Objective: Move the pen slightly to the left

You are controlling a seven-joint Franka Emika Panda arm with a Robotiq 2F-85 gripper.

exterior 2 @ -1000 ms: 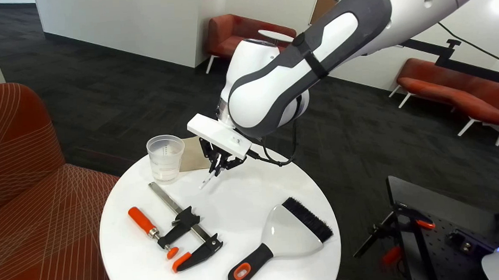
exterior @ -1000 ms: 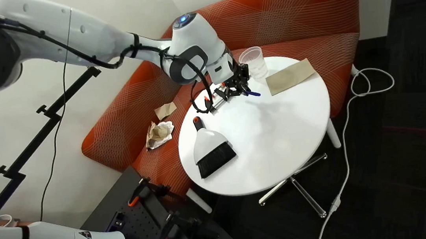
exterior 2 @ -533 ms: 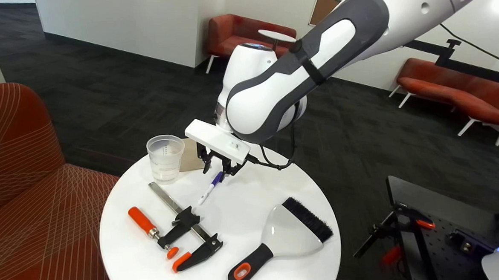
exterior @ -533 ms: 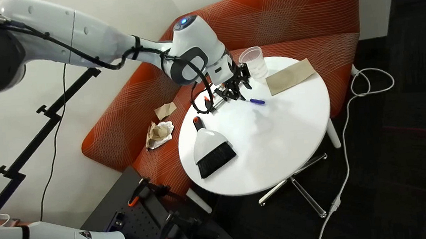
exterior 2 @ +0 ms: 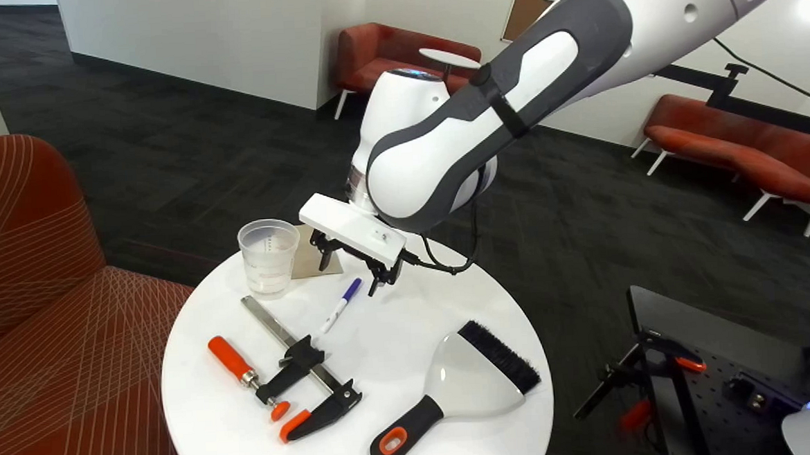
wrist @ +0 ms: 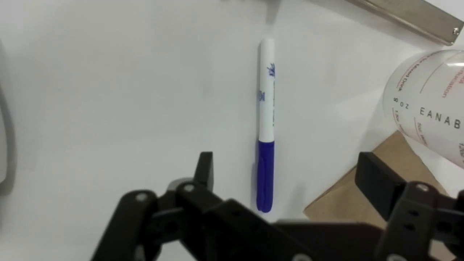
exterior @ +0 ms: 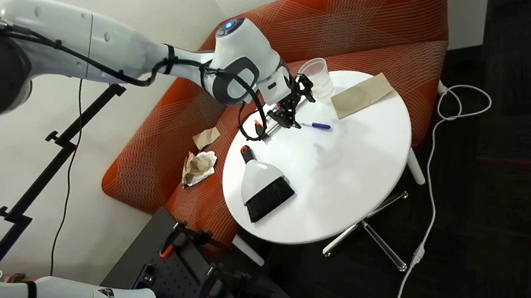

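The pen (wrist: 266, 119), white with a dark blue cap, lies flat on the white round table. It shows in both exterior views, its blue cap (exterior: 321, 126) and its white barrel (exterior 2: 332, 319) resting on the tabletop. My gripper (wrist: 286, 159) is just above the cap end, jaws spread wide, one finger on either side of the pen and touching neither side of it. In an exterior view the open gripper (exterior 2: 347, 280) hangs over the table beside the cap.
A clear plastic cup (exterior 2: 269, 259) and a brown paper sheet (exterior: 362, 95) are close to the gripper. A bar clamp (exterior 2: 304, 361) with orange parts lies near the pen's white end. A dustpan with brush (exterior 2: 472, 383) occupies another side of the table (exterior: 344, 195).
A second ago the gripper was shut on the pen, above the table. It has since spread its jaws, and the pen now lies loose on the tabletop.
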